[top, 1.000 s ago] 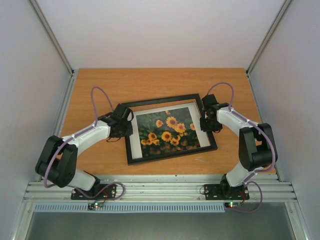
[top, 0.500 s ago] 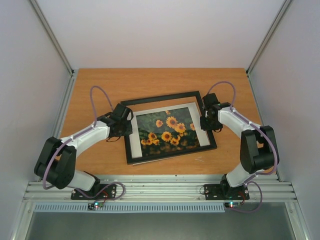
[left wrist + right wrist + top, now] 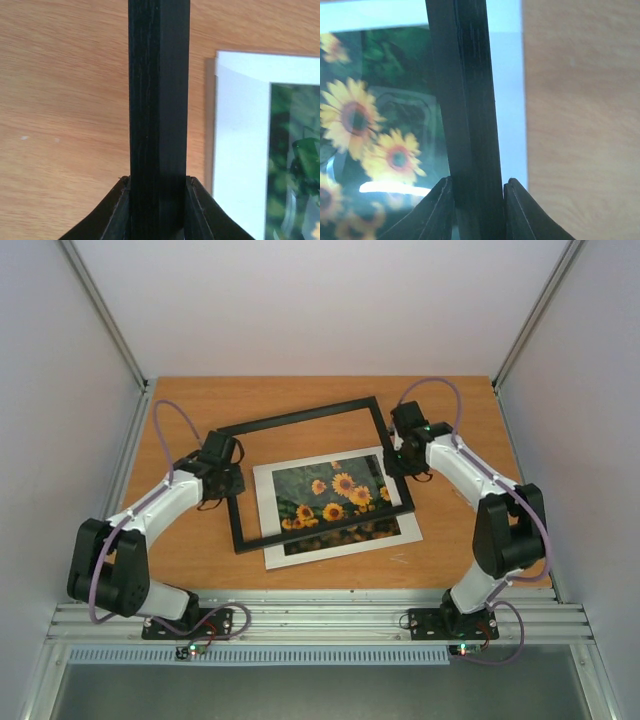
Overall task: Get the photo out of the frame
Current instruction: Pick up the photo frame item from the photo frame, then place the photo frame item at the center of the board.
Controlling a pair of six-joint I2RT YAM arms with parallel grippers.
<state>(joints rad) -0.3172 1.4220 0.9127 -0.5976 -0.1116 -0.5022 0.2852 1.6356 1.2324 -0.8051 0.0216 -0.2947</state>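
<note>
left gripper [image 3: 226,478]: pinched on the frame's left bar; in the left wrist view the left gripper [image 3: 159,186] has both fingers pressed flat against the 2 sides of the black bar, with no gap
frame [image 3: 295,417]: thin black rectangle with an open middle, held between the 2 grippers above the table, turned slightly against the table edges; wood shows through its far half, and its near bar crosses over the lower part of the photo
frame, left wrist view [image 3: 159,90]: the bar runs straight up from the fingers, the mat edge just to its right and lower down
white mat [image 3: 345,550]: flat on the table, not inside the frame; its near edge and right corner stick out past the frame's near bar
photo [image 3: 332,495]: sunflowers on dark green, lying in the mat's cut-out on the table, out of the frame and mostly seen through the frame opening
photo, right wrist view [image 3: 370,125]: blurred, with a glare patch low down; white mat [image 3: 509,100] to its right
right gripper [image 3: 397,455]: pinched on the frame's right bar; in the right wrist view the right gripper [image 3: 479,192] has its 2 fingers tight on the bar [image 3: 465,90]
table [image 3: 450,400]: orange-brown wood, bare wood right of the mat
</note>
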